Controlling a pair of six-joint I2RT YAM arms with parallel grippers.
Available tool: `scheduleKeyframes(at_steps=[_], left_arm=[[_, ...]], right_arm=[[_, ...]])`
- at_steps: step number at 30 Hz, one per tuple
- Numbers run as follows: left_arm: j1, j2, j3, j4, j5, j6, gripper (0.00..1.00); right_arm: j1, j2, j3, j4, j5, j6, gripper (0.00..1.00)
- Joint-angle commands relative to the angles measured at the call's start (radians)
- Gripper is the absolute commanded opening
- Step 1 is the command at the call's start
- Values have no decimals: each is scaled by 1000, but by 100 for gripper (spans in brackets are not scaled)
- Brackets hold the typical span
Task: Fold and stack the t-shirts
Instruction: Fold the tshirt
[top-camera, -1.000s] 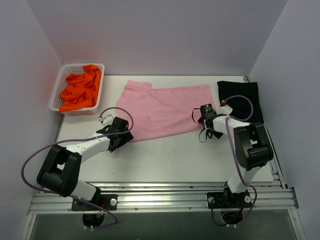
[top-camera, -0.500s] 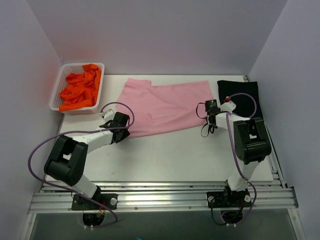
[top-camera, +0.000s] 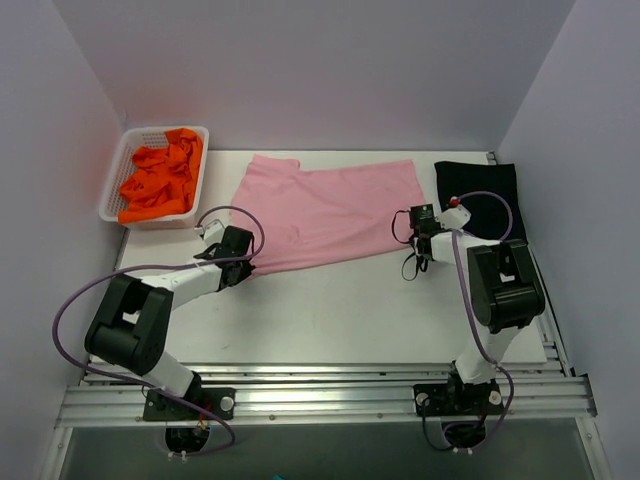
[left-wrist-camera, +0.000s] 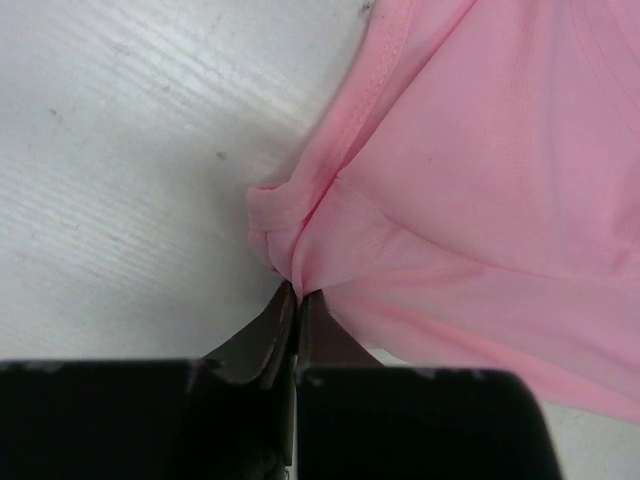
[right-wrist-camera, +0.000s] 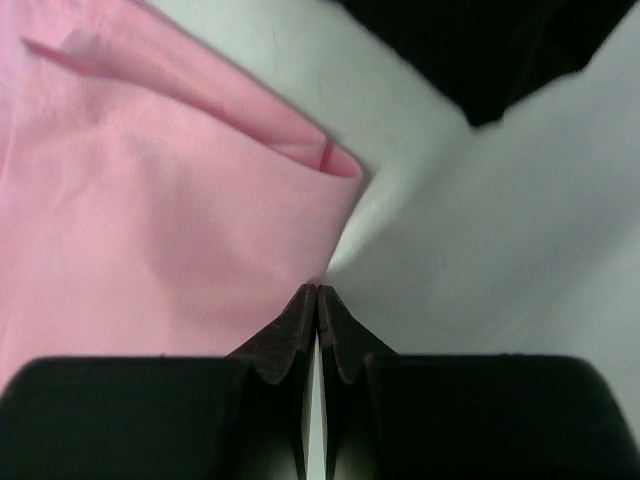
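Note:
A light pink t-shirt (top-camera: 330, 210) lies spread across the middle of the table. My left gripper (top-camera: 245, 262) sits at its near left corner, shut on a bunched fold of pink cloth (left-wrist-camera: 300, 225) that runs right into the closed tips of that gripper (left-wrist-camera: 298, 290). At the shirt's near right corner my right gripper (top-camera: 415, 238) is also shut, its tips (right-wrist-camera: 318, 288) pinching the pink hem (right-wrist-camera: 150, 220). A black t-shirt (top-camera: 478, 200) lies flat at the back right, its corner (right-wrist-camera: 480, 50) just beyond the pink one. Bright orange t-shirts (top-camera: 160, 178) are heaped in the basket.
The white lattice basket (top-camera: 118, 178) stands at the back left against the left wall. Grey walls close in the table on the left, back and right. Bare white tabletop (top-camera: 340, 310) stretches between the pink shirt and the arm bases.
Both grippers moved onto the pink shirt's near corners and went from open to shut on the cloth. The shirt's near edge has drawn slightly away from the bases.

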Motion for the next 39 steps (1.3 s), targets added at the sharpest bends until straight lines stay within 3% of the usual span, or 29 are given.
scheduleKeyframes(at_steps=[1, 6, 17, 26, 28, 29, 30, 31, 32, 34, 35, 36, 37, 39], left_arm=[[-24, -94, -39, -41, -13, -15, 2], [-51, -246, -72, -121, -19, -32, 2], [-77, -595, -170, -352, -26, -52, 2], [-110, -767, -249, -484, 10, -86, 2], [-126, -794, -259, -525, 48, -92, 13], [-135, -827, -265, -526, 66, -92, 29], [-146, -846, -266, -535, 95, -93, 66], [-168, -858, -260, -541, 100, -101, 83], [-176, -878, -250, -546, 102, -104, 95], [-184, -875, -169, -555, 59, -87, 94], [-183, -845, -129, -562, 31, -60, 94], [-181, -822, -83, -569, 1, -47, 94], [-181, -795, -35, -567, -63, -29, 94], [-172, -710, 75, -524, -111, 31, 94]], right_arm=[[74, -68, -75, -147, 1, 25, 0], [140, -201, -160, -184, 41, 72, 0], [234, -581, -251, -486, 151, 157, 0], [265, -790, -312, -644, 162, 200, 0], [286, -830, -308, -685, 157, 226, 0], [318, -844, -306, -688, 154, 233, 0], [333, -858, -290, -707, 162, 253, 0], [347, -867, -277, -713, 173, 264, 0], [369, -882, -262, -714, 182, 266, 12], [380, -866, -210, -656, 206, 218, 44], [381, -849, -185, -630, 208, 191, 76], [381, -822, -155, -581, 208, 157, 91], [381, -756, -76, -561, 223, 105, 98], [375, -673, 18, -506, 231, 38, 100]])
